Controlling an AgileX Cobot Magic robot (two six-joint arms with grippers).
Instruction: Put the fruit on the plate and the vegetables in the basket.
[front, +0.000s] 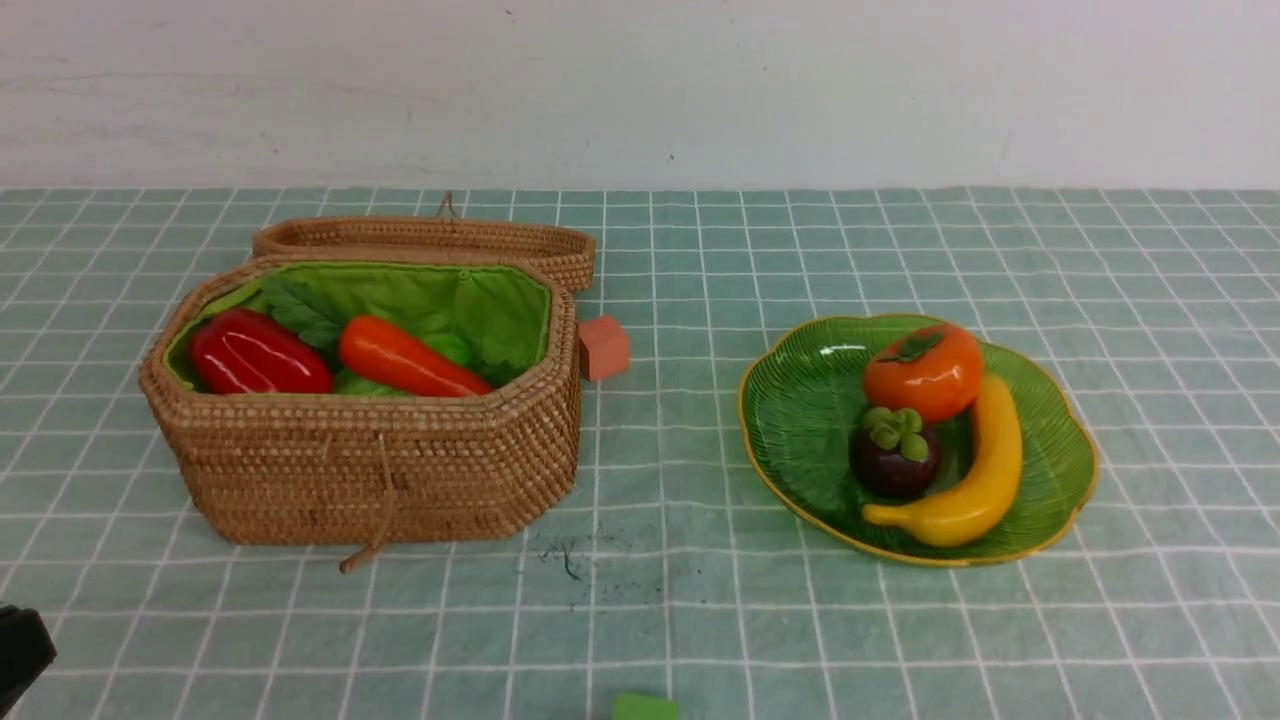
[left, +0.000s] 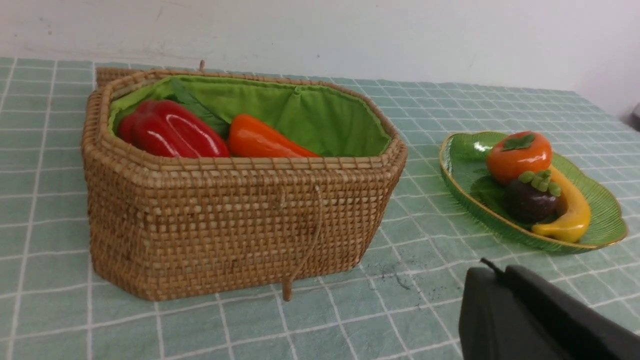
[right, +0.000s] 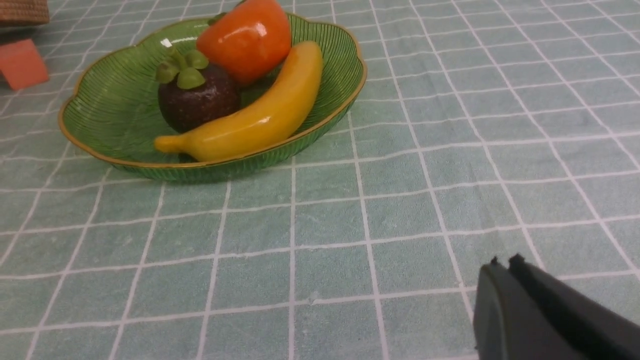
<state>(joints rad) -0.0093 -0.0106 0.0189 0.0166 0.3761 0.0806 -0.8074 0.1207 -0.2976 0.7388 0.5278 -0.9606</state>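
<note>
The green leaf-shaped plate (front: 800, 420) on the right carries the fruit: orange persimmon (front: 925, 372), dark mangosteen (front: 893, 455) and yellow banana (front: 975, 475). On the left, the woven basket (front: 370, 470) stands with its lid (front: 420, 240) folded back. Inside lie the vegetables: a red bell pepper (front: 255, 355), an orange carrot (front: 405, 358) and a bit of green gourd (front: 452, 348); green leaves (front: 300, 310) show behind. My left gripper (left: 492, 272) is shut and empty, high in front of the basket (left: 240, 215). My right gripper (right: 502, 265) is shut and empty, well short of the plate (right: 110, 110).
A small salmon-coloured block (front: 603, 347) sits just right of the basket. A green block (front: 645, 708) peeks in at the front edge of the checked tablecloth. A dark part of my left arm (front: 20, 650) shows at the lower left corner.
</note>
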